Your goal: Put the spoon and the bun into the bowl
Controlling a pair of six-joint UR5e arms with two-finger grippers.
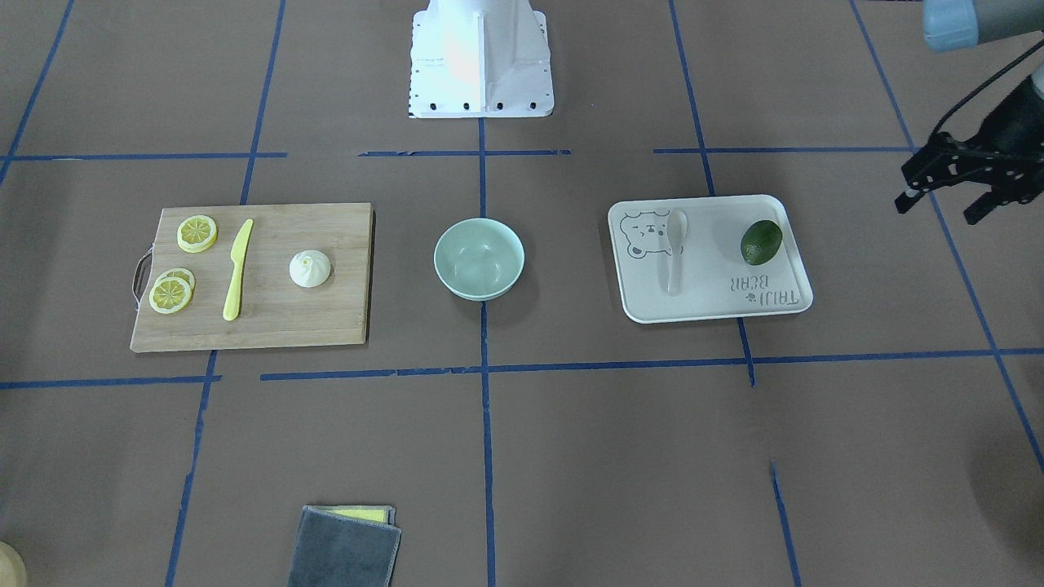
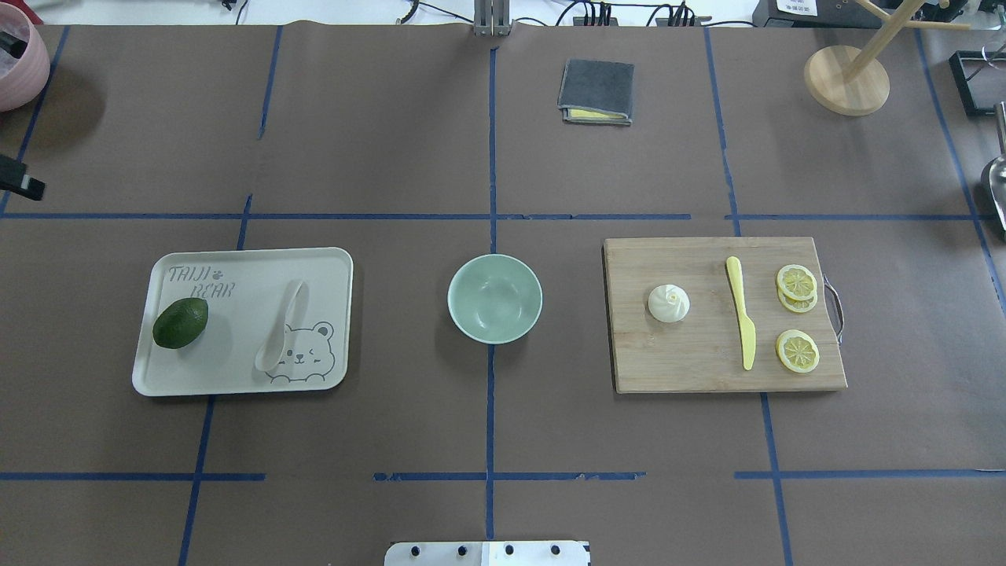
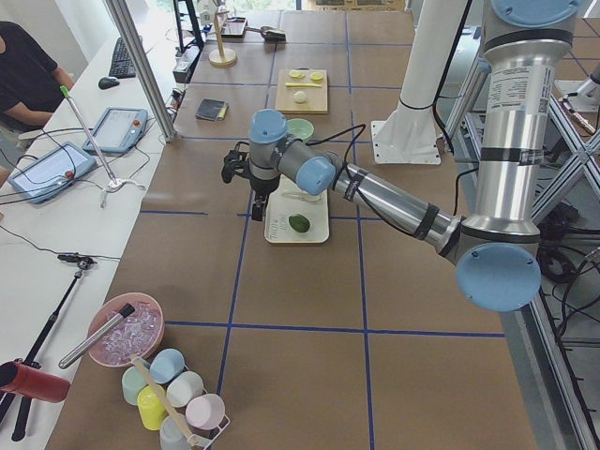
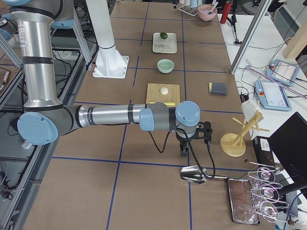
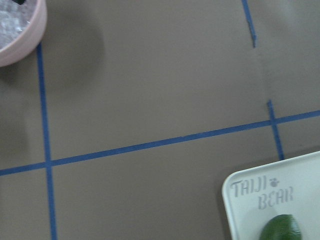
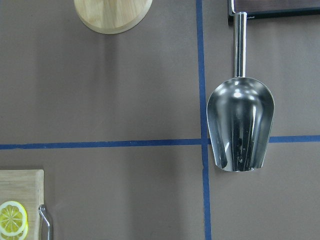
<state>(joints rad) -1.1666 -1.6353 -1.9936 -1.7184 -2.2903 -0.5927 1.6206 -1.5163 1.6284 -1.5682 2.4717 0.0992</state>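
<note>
The off-white spoon [image 1: 675, 253] lies on the white bear tray [image 1: 710, 308], and also shows in the overhead view [image 2: 283, 326]. The white bun [image 1: 310, 268] sits on the wooden cutting board [image 1: 277, 322], seen from above too [image 2: 669, 303]. The mint-green bowl [image 1: 479, 258] stands empty between them on the table's centre line [image 2: 494, 298]. My left gripper [image 1: 938, 208] hovers open and empty beyond the tray's outer side, well apart from the spoon. My right gripper [image 4: 184, 146] shows only in the right side view, beyond the board; it is open.
A green avocado [image 1: 761, 242] lies on the tray. A yellow knife [image 1: 237, 269] and lemon slices [image 1: 196, 233] lie on the board. A folded grey cloth [image 2: 596, 92] lies at the far side. A metal scoop [image 6: 241, 125] and a wooden stand [image 2: 846, 79] are at the right end, a pink bowl [image 2: 16, 67] at the left.
</note>
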